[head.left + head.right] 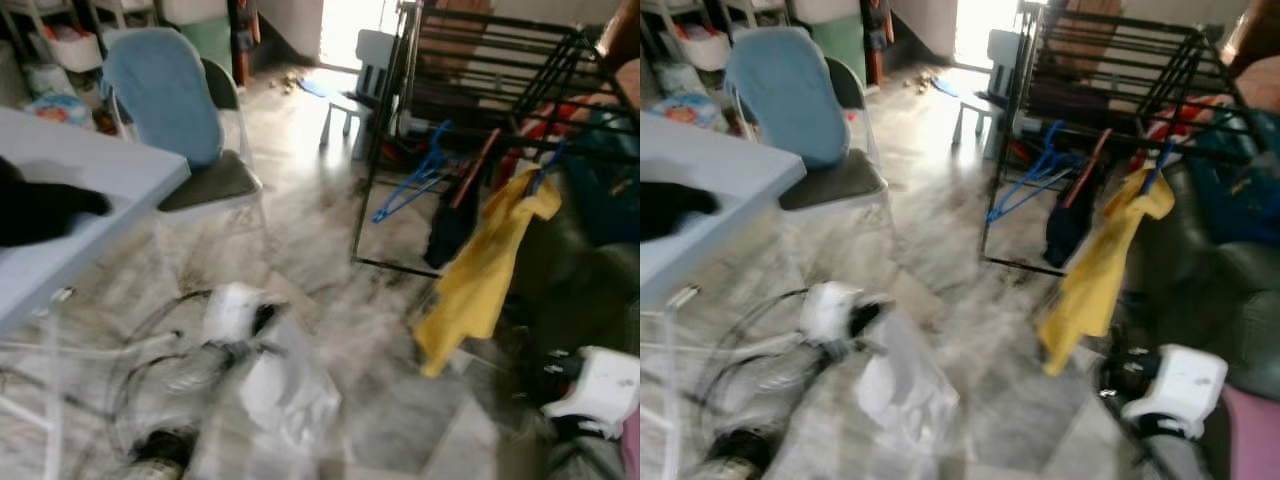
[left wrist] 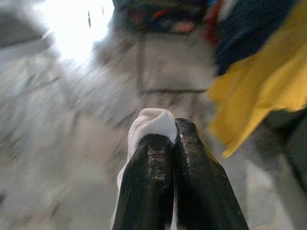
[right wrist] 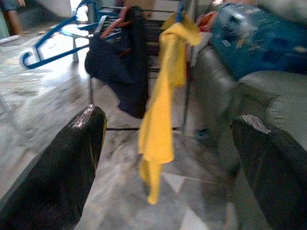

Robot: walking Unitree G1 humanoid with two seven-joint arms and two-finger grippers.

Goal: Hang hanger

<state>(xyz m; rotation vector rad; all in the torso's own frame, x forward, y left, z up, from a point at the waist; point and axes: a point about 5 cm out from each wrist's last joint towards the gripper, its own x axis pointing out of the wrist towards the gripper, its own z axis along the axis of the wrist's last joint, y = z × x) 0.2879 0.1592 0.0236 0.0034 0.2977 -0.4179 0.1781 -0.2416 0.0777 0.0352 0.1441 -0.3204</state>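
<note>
head views, blurred: my left gripper [image 1: 262, 318], low at seven o'clock, is clenched on a white garment [image 1: 285, 385]. the black drying rack [image 1: 470, 60] stands up at one o'clock, with a blue hanger [image 1: 415, 180], a dark garment [image 1: 450, 225] and a yellow shirt [image 1: 490, 265] hung on it.

left wrist view: fingers [image 2: 148, 191] pressed together, white cloth pinched between; rack ahead.

right wrist view: my right gripper [image 3: 168, 143] is spread wide, empty, facing the yellow shirt, so i judge it nearer the rack.

Home laundry corner, drying rack [image 1: 480, 60] (clothes hanging), folding chair [image 1: 175, 110]
</note>
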